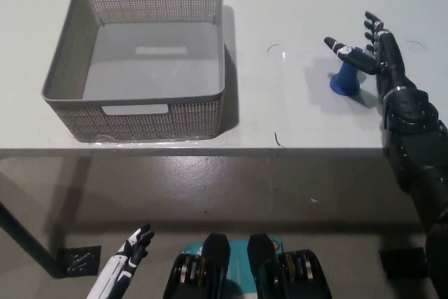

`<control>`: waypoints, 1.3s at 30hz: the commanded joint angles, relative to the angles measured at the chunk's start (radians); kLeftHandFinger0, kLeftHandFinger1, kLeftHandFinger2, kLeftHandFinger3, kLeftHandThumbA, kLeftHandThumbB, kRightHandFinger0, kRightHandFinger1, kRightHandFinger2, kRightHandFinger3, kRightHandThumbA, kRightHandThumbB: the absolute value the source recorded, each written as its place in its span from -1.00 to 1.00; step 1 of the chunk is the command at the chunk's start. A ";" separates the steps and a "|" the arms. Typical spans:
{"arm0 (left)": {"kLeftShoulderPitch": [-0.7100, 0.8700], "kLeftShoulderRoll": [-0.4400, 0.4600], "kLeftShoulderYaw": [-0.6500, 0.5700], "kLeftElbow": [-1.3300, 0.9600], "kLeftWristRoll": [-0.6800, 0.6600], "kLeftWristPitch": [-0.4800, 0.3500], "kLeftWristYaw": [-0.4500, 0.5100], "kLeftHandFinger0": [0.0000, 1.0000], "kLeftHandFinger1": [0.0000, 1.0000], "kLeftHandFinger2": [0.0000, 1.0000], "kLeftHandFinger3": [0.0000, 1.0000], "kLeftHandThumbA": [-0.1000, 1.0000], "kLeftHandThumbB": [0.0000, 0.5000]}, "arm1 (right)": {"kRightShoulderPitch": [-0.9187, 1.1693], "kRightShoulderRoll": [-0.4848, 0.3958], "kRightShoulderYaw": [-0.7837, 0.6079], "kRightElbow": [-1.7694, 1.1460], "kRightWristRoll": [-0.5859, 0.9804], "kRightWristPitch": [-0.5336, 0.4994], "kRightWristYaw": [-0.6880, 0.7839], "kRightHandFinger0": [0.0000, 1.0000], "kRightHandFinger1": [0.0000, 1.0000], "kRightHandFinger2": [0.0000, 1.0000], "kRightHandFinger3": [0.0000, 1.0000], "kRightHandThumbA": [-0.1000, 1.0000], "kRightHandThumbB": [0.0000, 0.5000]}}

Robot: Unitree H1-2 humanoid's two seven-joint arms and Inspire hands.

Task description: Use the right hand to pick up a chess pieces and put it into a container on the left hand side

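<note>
Black right hand (369,50) spread open over blue chess piece (345,80) | grey basket (133,106) empty, left | white left hand (131,251) low, fingers apart

On the table (294,117), the basket (136,57) sits to my left. The chess piece (345,80) stands at the right, under my right hand (378,57).

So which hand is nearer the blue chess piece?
Right. The black right hand is open right over the blue chess piece; the white left hand rests far off, below the table edge.
</note>
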 commanded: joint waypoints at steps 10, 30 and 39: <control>-0.017 0.013 0.007 -0.015 -0.011 -0.014 -0.021 1.00 1.00 1.00 1.00 1.00 0.35 | -0.070 -0.009 0.113 0.151 -0.058 -0.087 -0.116 1.00 1.00 1.00 1.00 0.61 0.45; -0.044 0.015 0.005 -0.012 -0.017 -0.006 -0.033 1.00 1.00 1.00 1.00 1.00 0.36 | -0.081 0.024 0.078 0.195 -0.012 -0.147 -0.319 -1.00 -0.96 -0.59 -0.78 -0.92 -0.26; -0.054 0.019 0.007 -0.018 -0.013 0.012 -0.041 1.00 1.00 1.00 1.00 1.00 0.33 | -0.092 0.025 0.029 0.182 0.016 -0.176 -0.333 -1.00 -0.66 0.06 -0.09 -1.00 -0.55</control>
